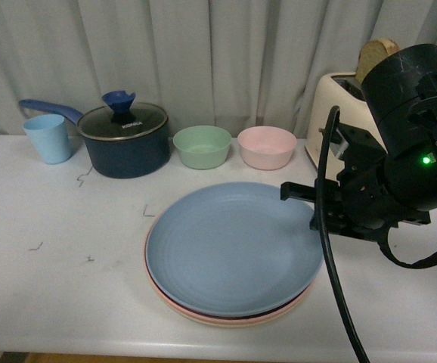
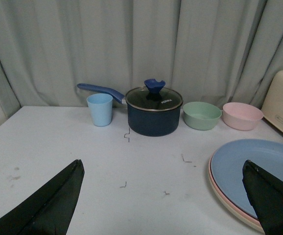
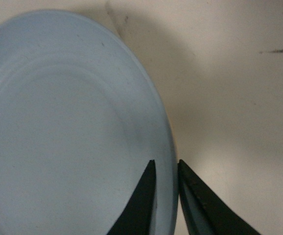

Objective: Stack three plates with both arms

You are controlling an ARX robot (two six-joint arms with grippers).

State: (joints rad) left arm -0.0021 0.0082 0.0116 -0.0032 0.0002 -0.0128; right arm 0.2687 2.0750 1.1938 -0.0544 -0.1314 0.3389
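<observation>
The light blue round matte plate (image 1: 230,246) lies on top of the stack on the white table (image 1: 60,295). Under it a pinkish plate rim (image 1: 226,322) and a paler cream one show. The right gripper (image 3: 166,164) is almost closed, one finger on each side of the blue plate's right rim. The left gripper (image 2: 162,164) is spread wide and holds nothing, above bare table.
</observation>
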